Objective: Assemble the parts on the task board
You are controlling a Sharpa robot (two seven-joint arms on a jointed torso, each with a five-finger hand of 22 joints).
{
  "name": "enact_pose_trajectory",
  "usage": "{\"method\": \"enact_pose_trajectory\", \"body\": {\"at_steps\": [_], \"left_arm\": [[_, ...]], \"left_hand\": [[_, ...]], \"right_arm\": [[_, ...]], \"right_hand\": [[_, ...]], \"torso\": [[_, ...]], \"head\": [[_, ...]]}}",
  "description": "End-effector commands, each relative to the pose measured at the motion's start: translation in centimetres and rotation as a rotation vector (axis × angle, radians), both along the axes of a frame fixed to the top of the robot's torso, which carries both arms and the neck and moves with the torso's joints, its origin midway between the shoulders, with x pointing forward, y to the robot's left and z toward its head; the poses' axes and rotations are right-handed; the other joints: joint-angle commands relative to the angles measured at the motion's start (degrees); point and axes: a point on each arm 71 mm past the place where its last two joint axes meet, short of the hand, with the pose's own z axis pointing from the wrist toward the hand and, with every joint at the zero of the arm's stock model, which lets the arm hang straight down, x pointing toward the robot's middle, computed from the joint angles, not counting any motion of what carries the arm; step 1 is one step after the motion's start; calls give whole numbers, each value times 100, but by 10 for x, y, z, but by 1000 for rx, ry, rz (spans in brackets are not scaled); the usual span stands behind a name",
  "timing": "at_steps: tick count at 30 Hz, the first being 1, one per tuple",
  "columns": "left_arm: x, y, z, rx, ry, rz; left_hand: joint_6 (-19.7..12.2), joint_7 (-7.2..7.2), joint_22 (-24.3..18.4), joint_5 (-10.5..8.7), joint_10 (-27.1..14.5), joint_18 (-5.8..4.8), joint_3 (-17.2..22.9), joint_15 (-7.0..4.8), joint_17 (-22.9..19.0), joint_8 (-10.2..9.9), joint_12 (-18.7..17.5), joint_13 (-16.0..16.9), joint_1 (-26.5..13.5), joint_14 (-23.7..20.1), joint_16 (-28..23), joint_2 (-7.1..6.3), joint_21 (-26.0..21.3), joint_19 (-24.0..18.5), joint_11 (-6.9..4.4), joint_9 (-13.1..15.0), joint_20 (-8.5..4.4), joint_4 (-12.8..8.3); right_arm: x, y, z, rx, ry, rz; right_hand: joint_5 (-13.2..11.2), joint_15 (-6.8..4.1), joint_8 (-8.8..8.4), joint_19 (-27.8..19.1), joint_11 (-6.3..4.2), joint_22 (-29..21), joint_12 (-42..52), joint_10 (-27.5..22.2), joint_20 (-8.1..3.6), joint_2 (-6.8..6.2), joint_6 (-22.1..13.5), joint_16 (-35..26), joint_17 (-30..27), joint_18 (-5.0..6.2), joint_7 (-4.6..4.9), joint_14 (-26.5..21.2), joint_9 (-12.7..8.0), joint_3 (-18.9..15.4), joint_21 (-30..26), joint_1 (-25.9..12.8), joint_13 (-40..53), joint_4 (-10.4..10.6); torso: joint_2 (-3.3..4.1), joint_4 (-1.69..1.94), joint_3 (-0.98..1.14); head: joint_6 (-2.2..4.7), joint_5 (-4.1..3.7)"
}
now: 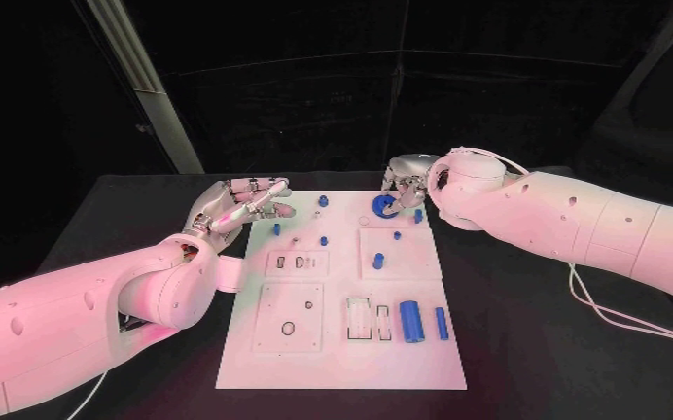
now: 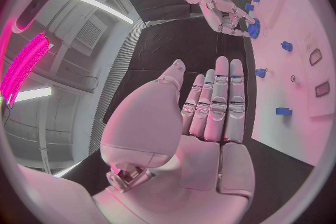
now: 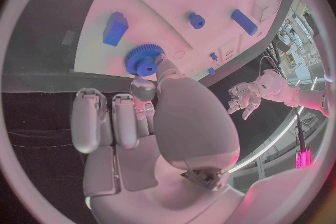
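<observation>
White task board (image 1: 343, 362) on black table (image 1: 533, 342)

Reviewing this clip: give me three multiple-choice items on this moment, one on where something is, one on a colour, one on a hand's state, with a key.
1. Where is the blue gear?
A. at the task board's far edge, by the right hand
B. at the board's near edge
C. off the board, on the black table

2. What colour are the two cylinders lying near the board's near right side?
A. grey
B. blue
C. white

3. What is the left hand doing?
A. holding a gear
B. pressing a cylinder
C. holding nothing, fingers straight and together

Key: 1 A, the right wrist view shows the right hand's fingertips on the gear at the board's edge. 2 B, both are blue in the head view. 3 C, the left wrist view shows bare, straight fingers.
</observation>
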Motion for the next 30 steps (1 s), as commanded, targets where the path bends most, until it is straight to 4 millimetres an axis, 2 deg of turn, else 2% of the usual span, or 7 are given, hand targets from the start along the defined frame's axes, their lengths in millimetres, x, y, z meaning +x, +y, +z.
{"method": "enact_pose_trajectory", "body": {"at_steps": [1,6,9,11,16,23,30], "left_arm": [[0,-1,1,-5,-7,-14],[0,-1,1,-4,-7,-13],[0,-1,1,-4,-6,-13],[0,-1,1,-4,-6,-13],[0,-1,1,-3,-6,-11],[0,-1,1,-3,-6,-11],[0,0,1,-2,-6,-10]], "left_hand": [[30,-10,-8,-34,5,82,12,46,5,-31,-20,-9,61,-11,-21,11,-40,2,20,-8,22,-36],[31,-11,-9,-34,5,82,14,46,6,-33,-22,-8,62,-11,-23,12,-41,2,20,-8,22,-39],[31,-11,-9,-34,5,82,14,46,6,-33,-22,-8,62,-11,-23,12,-41,2,20,-8,22,-39],[33,-12,-11,-33,6,82,20,46,9,-35,-25,-8,68,-11,-28,15,-43,3,19,-8,22,-46],[35,-13,-13,-32,8,83,26,46,11,-38,-28,-8,75,-10,-32,19,-45,3,18,-7,22,-54],[36,-13,-14,-32,9,83,29,45,12,-39,-30,-8,78,-10,-35,21,-45,4,18,-7,22,-58],[38,-14,-16,-32,11,83,35,45,15,-41,-32,-8,83,-9,-38,26,-47,4,17,-7,22,-64]], "right_arm": [[0,0,-3,-36,28,12],[0,-1,-4,-40,31,10],[0,-1,-4,-38,23,15],[0,0,-3,-36,9,21],[0,3,1,-20,-42,40],[-4,12,9,41,-136,83],[-13,27,18,92,-217,127]], "right_hand": [[16,-14,20,53,-6,10,20,31,-3,15,36,21,5,-35,-9,287,4,2,34,40,4,-36],[13,-17,31,57,-10,22,51,33,-5,25,61,28,20,-37,-13,288,4,15,39,60,44,-70],[-15,-25,48,60,-19,35,108,39,-12,65,102,38,40,-39,-18,289,2,73,45,156,114,-166],[-164,-32,69,71,-27,61,193,64,-19,123,157,49,64,-44,-22,292,3,166,56,266,208,-264],[-295,-65,190,127,-74,175,493,184,-45,319,488,80,136,-66,-72,302,28,487,104,449,516,-465],[-203,-123,294,165,-148,252,695,284,-97,401,799,112,215,-80,-175,314,63,671,136,331,728,-505],[-240,-163,303,175,-190,268,705,298,-137,398,927,140,288,-84,-227,327,65,754,143,157,767,-498]], "torso": [[1,0,1],[1,2,1],[0,0,3],[0,0,4],[-2,-4,1],[0,3,0],[-5,4,-9]], "head": [[-10,-3],[-14,-6],[-20,1],[-20,-1],[-25,-2],[-22,-11],[-2,0]]}}
